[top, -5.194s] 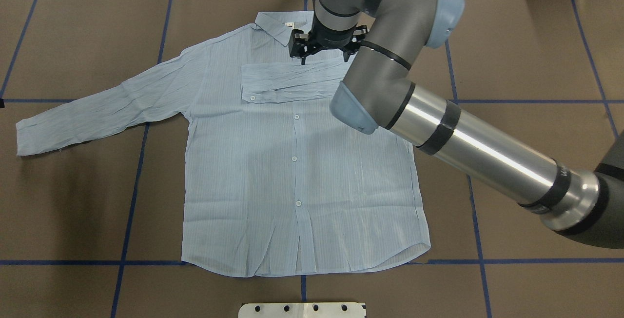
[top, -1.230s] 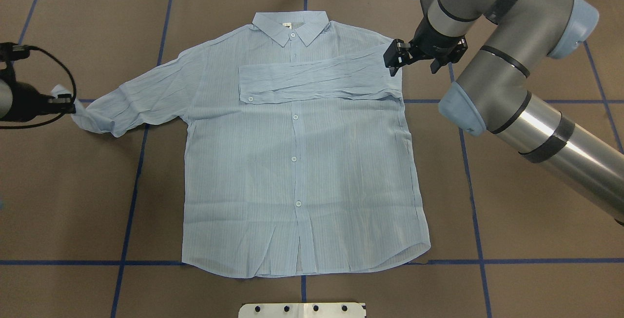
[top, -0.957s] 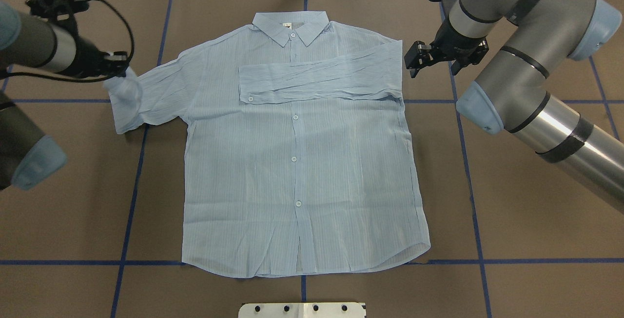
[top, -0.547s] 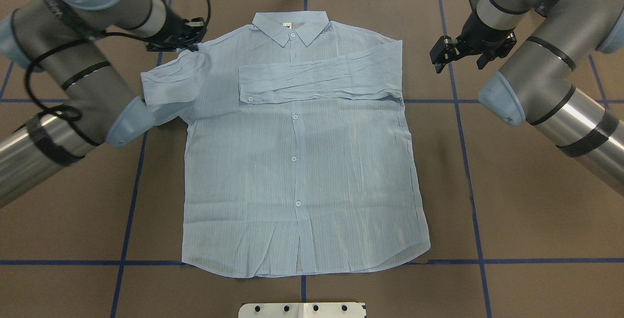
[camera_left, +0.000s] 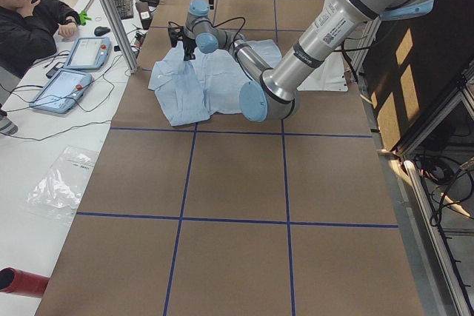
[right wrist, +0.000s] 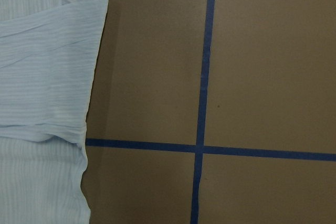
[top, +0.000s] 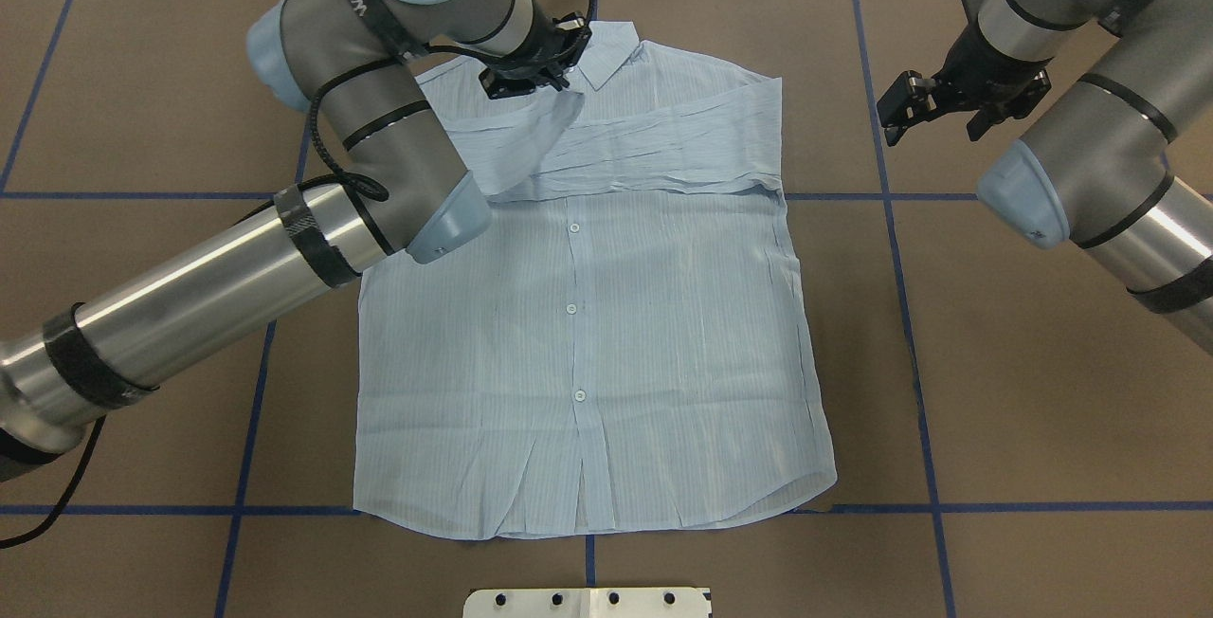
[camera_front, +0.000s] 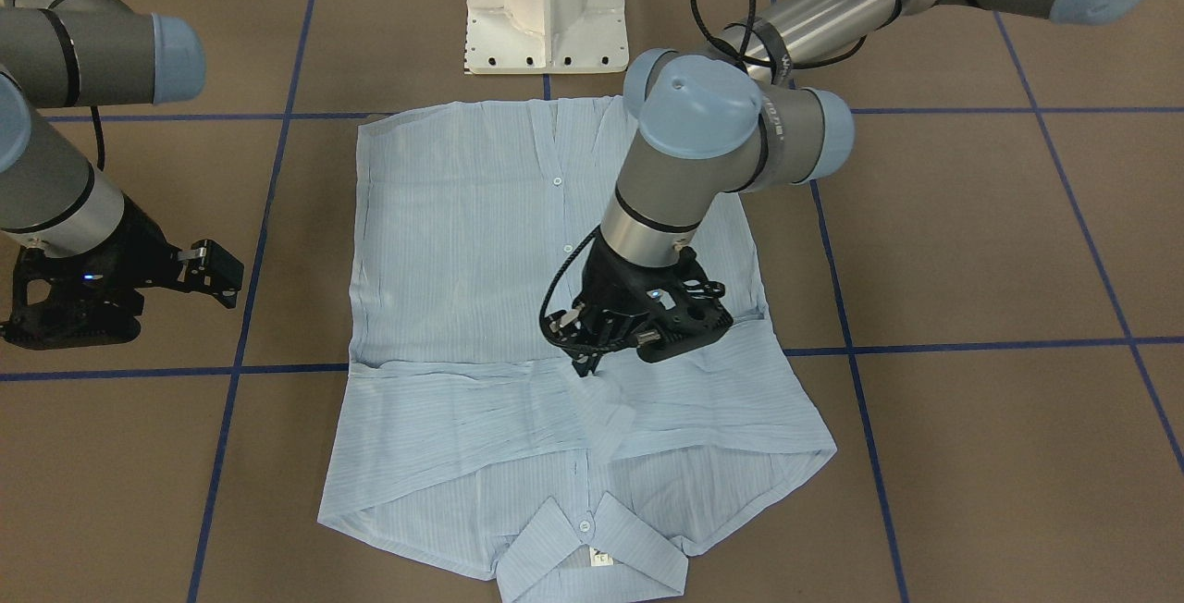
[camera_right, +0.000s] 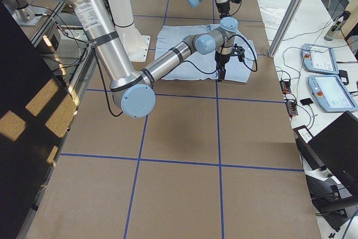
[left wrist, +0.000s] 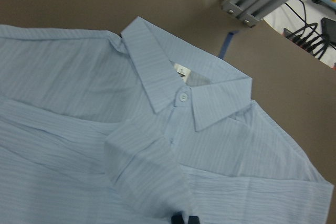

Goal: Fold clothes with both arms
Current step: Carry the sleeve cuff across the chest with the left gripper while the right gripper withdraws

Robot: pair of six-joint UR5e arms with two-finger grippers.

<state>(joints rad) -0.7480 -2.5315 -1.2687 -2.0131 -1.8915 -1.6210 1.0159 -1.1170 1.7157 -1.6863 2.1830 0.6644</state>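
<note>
Sleeve carried inward across shirt, mid-frame on table; left fingers pinch its end; right fingers spread, empty, upper right. Risk: thin fabric slips, fold lands crooked

Surface covered in brown sheeting and marked into squares by blue tape lines. A light-blue striped shirt is laid flat on it, buttoned front upward, with the collar toward the far edge and the hem toward the white pedestal base. One sleeve is folded across the chest.
</note>
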